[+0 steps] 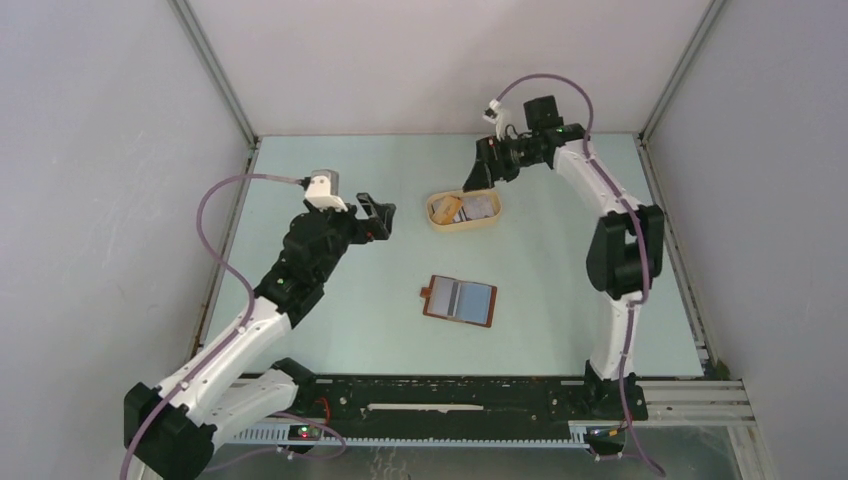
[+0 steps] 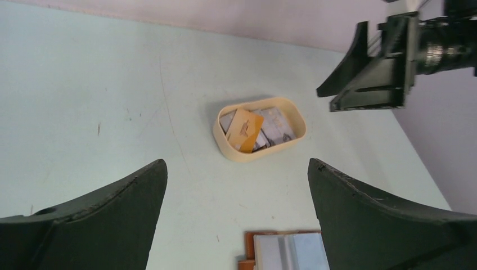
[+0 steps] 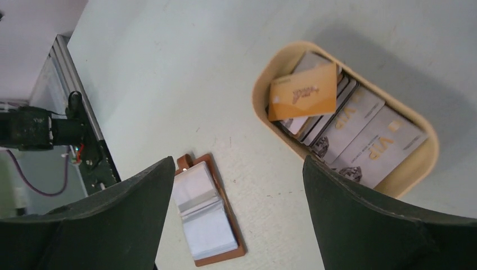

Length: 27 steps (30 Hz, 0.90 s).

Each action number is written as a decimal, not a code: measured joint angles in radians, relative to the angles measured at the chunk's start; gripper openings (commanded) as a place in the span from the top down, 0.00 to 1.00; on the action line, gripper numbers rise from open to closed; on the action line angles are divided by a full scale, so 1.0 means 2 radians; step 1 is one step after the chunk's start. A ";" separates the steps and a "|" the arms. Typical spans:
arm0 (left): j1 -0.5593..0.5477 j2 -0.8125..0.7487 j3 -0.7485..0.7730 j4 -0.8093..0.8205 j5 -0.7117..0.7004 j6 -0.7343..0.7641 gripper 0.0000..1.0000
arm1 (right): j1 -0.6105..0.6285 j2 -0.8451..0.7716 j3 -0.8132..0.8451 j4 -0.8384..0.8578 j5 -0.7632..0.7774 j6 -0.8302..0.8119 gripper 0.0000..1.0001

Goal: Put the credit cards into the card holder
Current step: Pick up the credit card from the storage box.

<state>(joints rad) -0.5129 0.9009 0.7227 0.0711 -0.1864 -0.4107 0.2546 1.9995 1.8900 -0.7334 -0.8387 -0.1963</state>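
Note:
Several credit cards (image 3: 354, 126), grey-silver with one orange card (image 3: 295, 93) on top, lie in a tan oval tray (image 1: 464, 211). The reddish-brown card holder (image 1: 459, 301) lies open on the table, its pale plastic sleeves facing up; it also shows in the right wrist view (image 3: 207, 211) and at the bottom of the left wrist view (image 2: 287, 251). My left gripper (image 1: 378, 217) is open and empty, left of the tray. My right gripper (image 1: 481, 178) is open and empty, above the tray's far edge. The cards also show in the left wrist view (image 2: 275, 125).
The tray (image 2: 228, 145) stands at the table's middle back. Grey walls close in the table on three sides. A black rail (image 1: 450, 400) runs along the near edge. The right arm's gripper (image 2: 374, 70) shows at the upper right of the left wrist view.

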 measured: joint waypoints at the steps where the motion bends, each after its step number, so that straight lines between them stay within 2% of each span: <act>1: 0.002 0.007 -0.004 0.004 0.004 -0.001 0.00 | -0.002 0.021 0.002 -0.002 0.000 0.011 0.08; 6: 0.010 0.053 -0.028 0.030 0.023 -0.024 0.00 | -0.003 0.103 0.029 -0.011 0.007 0.058 0.12; 13: 0.028 0.184 -0.024 0.103 0.085 -0.089 0.06 | -0.014 0.167 0.100 -0.008 -0.002 0.117 0.19; 21: 0.054 0.295 0.011 0.133 0.160 -0.153 0.07 | -0.022 0.218 0.131 -0.002 -0.003 0.152 0.22; 27: 0.057 0.378 0.073 0.141 0.209 -0.180 0.08 | -0.021 0.240 0.133 -0.004 0.000 0.163 0.23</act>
<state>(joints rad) -0.3988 1.6566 0.8692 0.3531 0.2314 -0.7712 0.2119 2.4794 2.1555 -0.7414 -0.8391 0.1299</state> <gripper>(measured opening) 0.929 0.777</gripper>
